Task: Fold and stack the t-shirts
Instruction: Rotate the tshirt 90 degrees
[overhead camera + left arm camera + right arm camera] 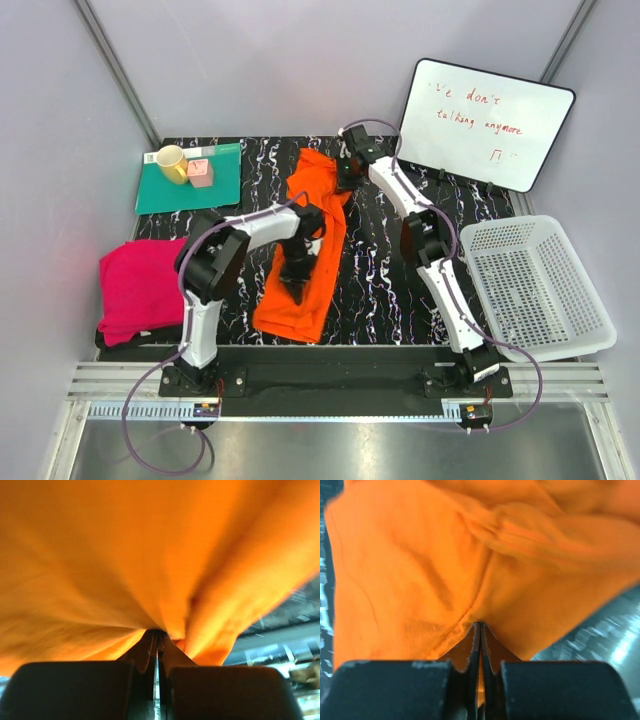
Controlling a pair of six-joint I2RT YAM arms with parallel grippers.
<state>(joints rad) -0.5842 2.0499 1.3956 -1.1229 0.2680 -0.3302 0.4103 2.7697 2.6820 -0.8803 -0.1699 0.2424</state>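
**Two pairs of jaws pinched on one orange t-shirt**

The orange t-shirt (300, 305) is stretched in a long strip down the middle of the black marbled counter (390, 290), from the far side to near the front edge. Its near part is gripped by the left jaws, which are seen shut in the left wrist view with a bunch of orange cloth (100, 555) caught between their tips. Its far end is held by the right jaws, likewise closed on a fold of the fabric (410, 580) in the right wrist view.

From above, the middle of the strip is crossed and partly hidden by the left arm (215, 265). The right arm (440, 275) is laid diagonally over the right half of the counter.

The magenta t-shirt (140, 285) is left folded at the counter's left edge, well apart from the orange one, with the left arm's elbow between them. A teal mat (165, 195) is placed at the far left corner, and a yellow mug (171, 163) and a small pink block (201, 173) are set on it. A whiteboard (490, 125) with red handwriting is propped at the far right. A white perforated basket (535, 290) is found beside the counter's right edge, just beyond the right arm.
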